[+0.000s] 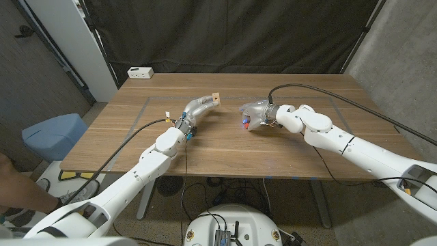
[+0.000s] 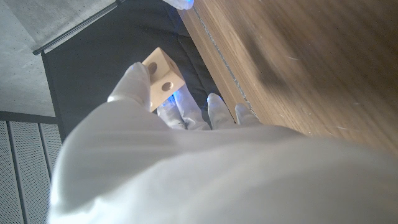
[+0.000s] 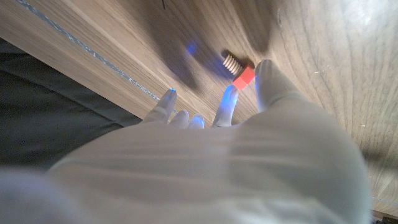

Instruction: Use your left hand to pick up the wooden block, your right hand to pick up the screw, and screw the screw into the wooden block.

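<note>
— How many blocks did you have, and where was it?

— One. You had a single pale wooden block with round holes in its faces pinched in your left hand, lifted off the brown wooden table over its middle, a little left of centre. In the left wrist view the block sat between the white-gloved fingertips, and two holes showed on its faces.

— And the screw?

— Also one. There was one screw with a red head and a pale threaded shank at the tips of your right hand, just right of the table's centre. The right wrist view showed the red head near a fingertip, the shank pointing away from the hand, the screw lying on the tabletop, not yet held.

— Were block and screw together?

— No. They were near each other but apart, the block to the left and slightly farther, the screw to the right and nearer.

— Anything else you counted?

— One white power strip at the far left corner of the table, and one light blue bin on the floor to the left.
</note>
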Controlling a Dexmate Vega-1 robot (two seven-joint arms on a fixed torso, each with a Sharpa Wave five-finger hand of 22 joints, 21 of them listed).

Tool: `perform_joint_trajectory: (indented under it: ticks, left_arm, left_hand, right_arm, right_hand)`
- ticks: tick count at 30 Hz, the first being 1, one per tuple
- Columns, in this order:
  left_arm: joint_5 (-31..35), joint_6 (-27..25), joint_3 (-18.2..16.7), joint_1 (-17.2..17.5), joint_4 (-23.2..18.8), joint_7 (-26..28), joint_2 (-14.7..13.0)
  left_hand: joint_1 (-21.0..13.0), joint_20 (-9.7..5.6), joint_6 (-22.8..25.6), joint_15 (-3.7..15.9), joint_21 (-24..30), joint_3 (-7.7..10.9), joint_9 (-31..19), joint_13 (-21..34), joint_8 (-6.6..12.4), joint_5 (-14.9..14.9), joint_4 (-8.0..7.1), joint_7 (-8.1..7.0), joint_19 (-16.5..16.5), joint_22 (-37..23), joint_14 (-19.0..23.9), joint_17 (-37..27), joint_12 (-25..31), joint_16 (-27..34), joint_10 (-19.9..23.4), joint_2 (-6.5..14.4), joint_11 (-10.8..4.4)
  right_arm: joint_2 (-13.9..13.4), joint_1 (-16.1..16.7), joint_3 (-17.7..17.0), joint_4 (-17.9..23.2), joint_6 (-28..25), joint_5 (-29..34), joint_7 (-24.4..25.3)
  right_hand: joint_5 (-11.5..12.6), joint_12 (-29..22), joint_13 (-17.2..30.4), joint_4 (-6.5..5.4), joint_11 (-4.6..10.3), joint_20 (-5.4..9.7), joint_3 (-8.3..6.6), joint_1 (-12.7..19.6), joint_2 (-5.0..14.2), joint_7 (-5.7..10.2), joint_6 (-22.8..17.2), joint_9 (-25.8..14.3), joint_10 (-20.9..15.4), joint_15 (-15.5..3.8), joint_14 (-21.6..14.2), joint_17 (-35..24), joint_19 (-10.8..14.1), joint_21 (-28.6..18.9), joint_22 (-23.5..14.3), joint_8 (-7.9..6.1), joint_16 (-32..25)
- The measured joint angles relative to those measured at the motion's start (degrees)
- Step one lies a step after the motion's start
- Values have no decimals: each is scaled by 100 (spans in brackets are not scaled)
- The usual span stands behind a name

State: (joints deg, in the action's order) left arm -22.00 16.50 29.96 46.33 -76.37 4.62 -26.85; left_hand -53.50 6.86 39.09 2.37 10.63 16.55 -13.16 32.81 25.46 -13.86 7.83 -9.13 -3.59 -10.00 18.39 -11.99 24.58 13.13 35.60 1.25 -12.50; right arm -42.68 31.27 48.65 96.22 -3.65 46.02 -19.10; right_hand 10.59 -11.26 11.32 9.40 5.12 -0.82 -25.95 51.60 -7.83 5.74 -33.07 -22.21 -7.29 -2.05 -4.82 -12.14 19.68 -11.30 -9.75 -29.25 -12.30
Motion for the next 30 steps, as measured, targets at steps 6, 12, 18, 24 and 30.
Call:
perform_joint_trajectory:
  ticks: [6, 12, 18, 24, 30]
  left_arm:
    - [-6, 0, 3, 5, -11, 0, 1]
    - [-21, -3, 7, 22, -27, -1, 3]
    - [-28, -10, 8, 32, -34, -4, 5]
    - [-39, -10, 8, 34, -34, -16, 7]
    - [-50, -11, 10, 34, -10, -33, 18]
  left_hand:
    - [7, 0, -1, 0, 0, -4, 0, 0, -2, -19, 4, 0, 0, 0, 0, 0, -22, 0, 0, 7, 0]
    - [7, 0, -10, 0, 0, -5, -3, 27, -3, -35, 5, 9, 0, 0, 0, 0, -22, 0, 0, 6, 0]
    - [7, 0, -10, 0, 0, -5, -4, 27, -4, -35, 5, 9, 0, 0, 0, 0, -44, 0, 0, 6, 0]
    - [38, 0, -11, 0, 0, -5, -4, 27, -9, -34, 5, 10, 0, 0, 0, 0, -44, 0, 0, 36, 0]
    - [38, 0, -11, 0, 0, -6, -2, 27, -10, -34, 6, 10, 0, 0, 0, 0, -65, 0, 0, 36, 0]
  right_arm:
    - [24, -7, 12, -3, -44, -22, -24]
    - [68, -35, 44, -26, -125, -29, -78]
    - [100, -76, 76, -56, -149, -36, -118]
    - [110, -103, 93, -64, -165, -48, -146]
    - [108, -115, 105, -63, -189, -56, -171]
  right_hand:
    - [0, -41, 0, 0, 0, -20, 0, 0, 0, -10, -72, -71, -62, 0, 0, 0, 20, 0, 0, -73, 0]
    - [0, -41, 0, 17, 1, -20, -17, 30, 30, -10, -71, -106, -104, 0, 0, 0, 20, 0, 1, -150, 0]
    - [23, -41, 0, 1, -11, -20, -47, 30, 31, -10, -71, -158, -133, 0, 1, 1, 20, 0, 1, -194, 0]
    - [22, -41, 29, 1, 10, -21, -47, 30, 31, -21, -122, -195, -153, -23, -23, -11, 20, 0, 1, -239, 0]
    - [22, -44, 28, 12, 40, -48, -58, 60, 61, -34, -176, -258, -226, -10, -53, -27, 52, 0, 1, -359, 0]
